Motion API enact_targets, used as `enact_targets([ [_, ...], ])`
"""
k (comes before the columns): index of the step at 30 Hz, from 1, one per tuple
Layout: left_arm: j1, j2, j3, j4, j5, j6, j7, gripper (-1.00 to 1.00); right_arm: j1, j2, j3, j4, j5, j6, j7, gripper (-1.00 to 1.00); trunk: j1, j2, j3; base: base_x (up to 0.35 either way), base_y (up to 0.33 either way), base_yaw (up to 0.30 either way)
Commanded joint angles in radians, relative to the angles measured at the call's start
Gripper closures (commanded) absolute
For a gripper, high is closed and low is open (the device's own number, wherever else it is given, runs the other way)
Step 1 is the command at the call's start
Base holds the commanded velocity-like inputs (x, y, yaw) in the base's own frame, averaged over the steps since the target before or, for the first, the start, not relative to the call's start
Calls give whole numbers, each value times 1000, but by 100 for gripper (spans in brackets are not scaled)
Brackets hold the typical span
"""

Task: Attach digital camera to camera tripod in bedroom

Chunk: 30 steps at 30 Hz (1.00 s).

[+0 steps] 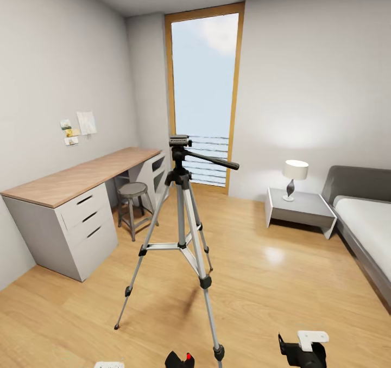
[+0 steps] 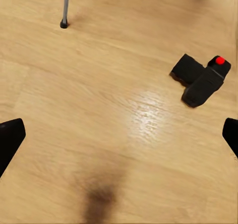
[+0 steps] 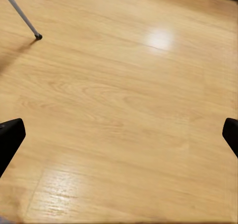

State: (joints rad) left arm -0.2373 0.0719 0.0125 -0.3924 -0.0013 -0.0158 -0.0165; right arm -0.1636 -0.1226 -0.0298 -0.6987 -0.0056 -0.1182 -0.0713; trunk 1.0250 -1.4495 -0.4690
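Tripod legs stand wide on the wood floor point(image 1: 271, 281) in the middle of the bedroom. The camera tripod point(image 1: 182, 232) is tall and silver, with a black head on top and a long black handle sticking out to one side. Nothing sits on its head.

The digital camera point(image 2: 202, 80) lies on the floor — small, black, with a round red button. In the head view it peeks up at the bottom edge point(image 1: 180, 360), just beside the tripod's near foot.

The left gripper point(image 2: 119, 135) hangs over bare floor with its two black fingers far apart, holding nothing. The camera is off to one side of it, not between the fingers. One tripod foot shows farther away.

The right gripper point(image 3: 119, 135) is spread wide too, with only floor under it and a tripod foot far off.

Behind the tripod is a tall window point(image 1: 203, 94). A desk point(image 1: 76, 205) with drawers and a round stool point(image 1: 133, 205) stand on the left. A lamp point(image 1: 293, 179) on a low table and a grey bed point(image 1: 366, 227) are on the right.
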Motion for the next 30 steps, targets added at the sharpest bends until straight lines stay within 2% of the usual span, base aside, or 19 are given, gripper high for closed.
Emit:
enact_targets([
  [1, 0, 3, 2, 3, 0, -46, -2, -100, -1, 0, 1, 17, -1, -4, -2, -100, 0, -1, -1, 0, 0, 0],
  [6, 0, 15, 4, 1, 0, -76, -1, -100, -1, 0, 1, 35, -1, -23, -2, -100, 19, -36, -17, 0, 0, 0],
  [17, 0, 22, 5, -10, 0, -87, 0, -100, -1, 0, 2, 41, -1, -56, -4, -100, 61, -113, -51, 0, 0, 0],
  [25, 0, 22, 7, -49, 1, -88, 1, -100, -1, 0, 2, 42, 0, -62, -4, -100, 92, -169, -76, 0, 0, 0],
  [30, 0, 11, 7, -71, 1, -87, 1, -100, -1, 0, 2, 41, 2, -91, -2, -100, 111, -204, -92, 0, 0, 0],
])
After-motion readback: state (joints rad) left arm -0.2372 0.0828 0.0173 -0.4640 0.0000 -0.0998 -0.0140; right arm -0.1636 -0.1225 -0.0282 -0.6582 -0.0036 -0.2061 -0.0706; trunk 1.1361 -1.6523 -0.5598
